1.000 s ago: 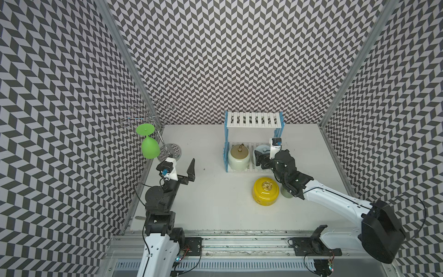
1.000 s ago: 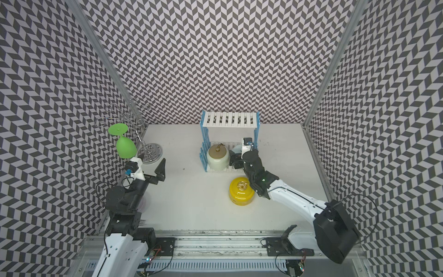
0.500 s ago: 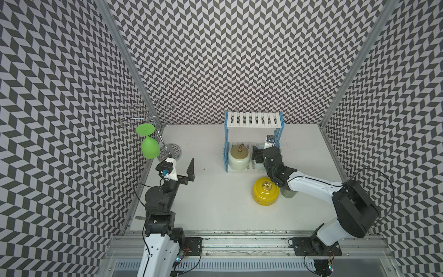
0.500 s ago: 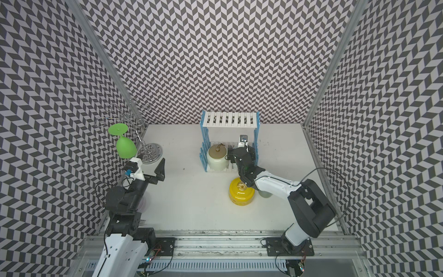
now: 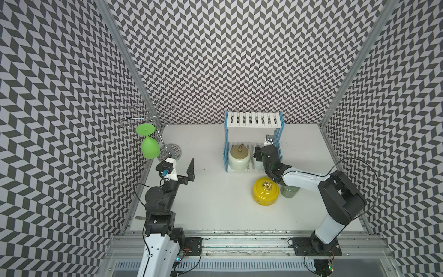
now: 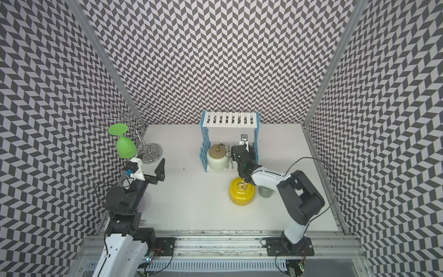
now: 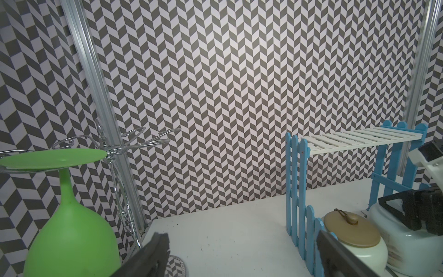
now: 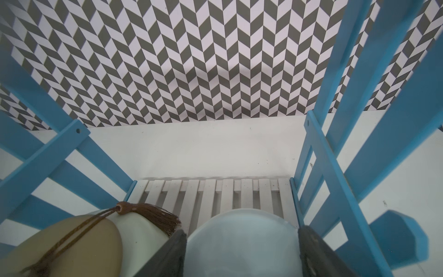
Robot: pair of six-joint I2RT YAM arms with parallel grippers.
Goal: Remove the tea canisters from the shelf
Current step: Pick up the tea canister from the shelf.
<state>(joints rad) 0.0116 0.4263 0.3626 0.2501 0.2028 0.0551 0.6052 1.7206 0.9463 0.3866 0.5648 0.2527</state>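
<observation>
blue canister (image 8: 242,242) mostly hidden by jaws

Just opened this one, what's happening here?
The right hand is low inside the shelf, fingers either side of the pale blue jar; a firm grip isn't clear. The cream jar sits beside it. The yellow jar and green jar stand on the table in front. The left hand hangs open, empty.
</observation>
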